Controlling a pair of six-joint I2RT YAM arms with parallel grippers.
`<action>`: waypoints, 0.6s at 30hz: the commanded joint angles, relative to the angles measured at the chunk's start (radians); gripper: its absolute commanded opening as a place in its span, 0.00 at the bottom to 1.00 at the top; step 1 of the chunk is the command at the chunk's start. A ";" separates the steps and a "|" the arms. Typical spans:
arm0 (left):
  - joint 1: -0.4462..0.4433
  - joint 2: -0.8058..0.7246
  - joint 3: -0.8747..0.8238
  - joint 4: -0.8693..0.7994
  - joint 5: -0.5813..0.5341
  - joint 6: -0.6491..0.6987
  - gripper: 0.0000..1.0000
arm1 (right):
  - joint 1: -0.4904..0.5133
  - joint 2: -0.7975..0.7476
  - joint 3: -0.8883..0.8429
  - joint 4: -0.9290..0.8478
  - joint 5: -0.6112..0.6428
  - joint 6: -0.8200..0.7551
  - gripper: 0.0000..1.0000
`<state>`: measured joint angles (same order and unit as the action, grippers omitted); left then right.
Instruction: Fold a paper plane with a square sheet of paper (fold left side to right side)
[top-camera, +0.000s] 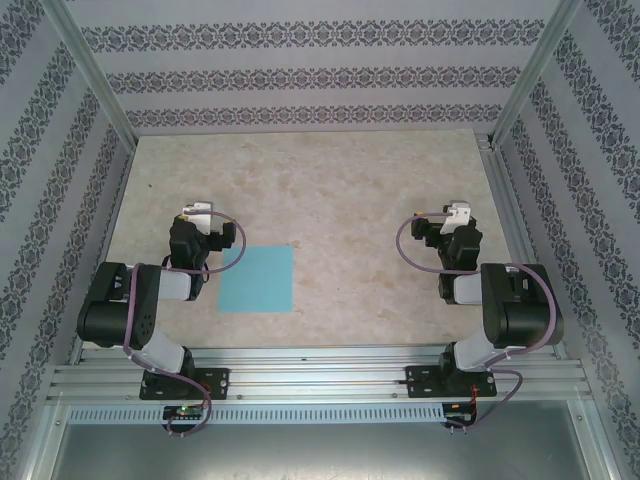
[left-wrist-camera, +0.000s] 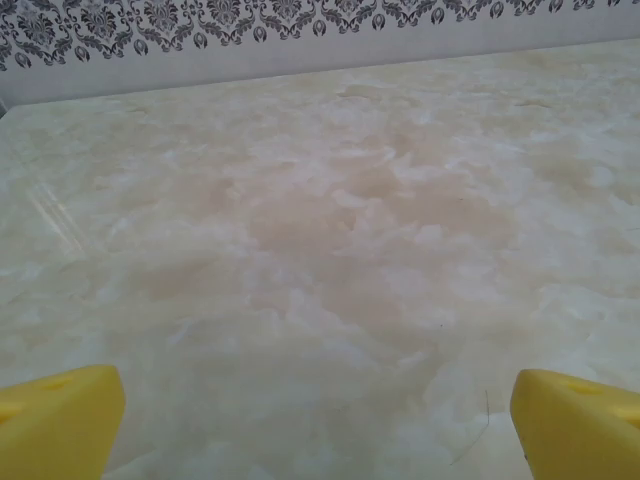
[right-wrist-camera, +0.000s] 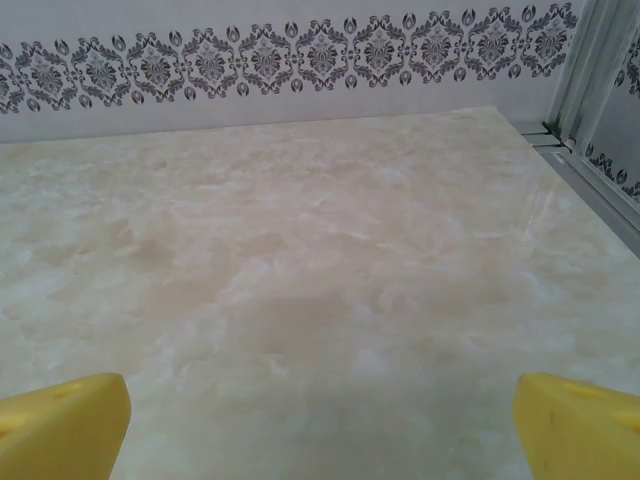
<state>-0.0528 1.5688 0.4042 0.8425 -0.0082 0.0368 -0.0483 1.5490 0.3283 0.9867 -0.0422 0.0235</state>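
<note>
- where are we in the job?
- right at the start, i'd say. the square sheet of paper (top-camera: 256, 279) lies flat and uncreased on the table (top-camera: 340, 180), near the front edge. it sits between my two arms, much closer to the left one. no fold is made yet.
- and your end effectors?
- both are spread wide and hold nothing. my left end effector (top-camera: 196, 213) hangs just beyond the sheet's far left corner, apart from it. in its wrist view the yellow pads (left-wrist-camera: 60, 420) sit at either side with bare table between. my right end effector (top-camera: 457, 213) is over on the right, well apart from the sheet, and gapes the same way.
- what does the next move call for?
- i judge the left side has to go over onto the right. so my left end effector must come down at the left edge and get a finger under thin paper lying flush, which is the tricky part. the right one should probably come in to pin the right half so the sheet doesn't slide.
- which way does it point?
- nowhere yet. it's square, so there's no long axis and no tip. its sides run roughly along the table's edges, skewed a touch.
</note>
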 joint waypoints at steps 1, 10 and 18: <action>0.002 -0.007 0.011 -0.013 0.005 -0.008 1.00 | -0.002 -0.010 0.008 0.021 0.010 0.001 0.98; 0.002 -0.007 0.011 -0.013 0.005 -0.007 1.00 | -0.002 -0.010 0.008 0.021 0.010 0.000 0.98; 0.002 -0.007 0.011 -0.015 0.005 -0.008 1.00 | -0.003 -0.009 0.008 0.016 0.021 0.003 0.98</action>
<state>-0.0528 1.5688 0.4042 0.8429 -0.0082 0.0368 -0.0483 1.5490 0.3283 0.9867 -0.0410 0.0238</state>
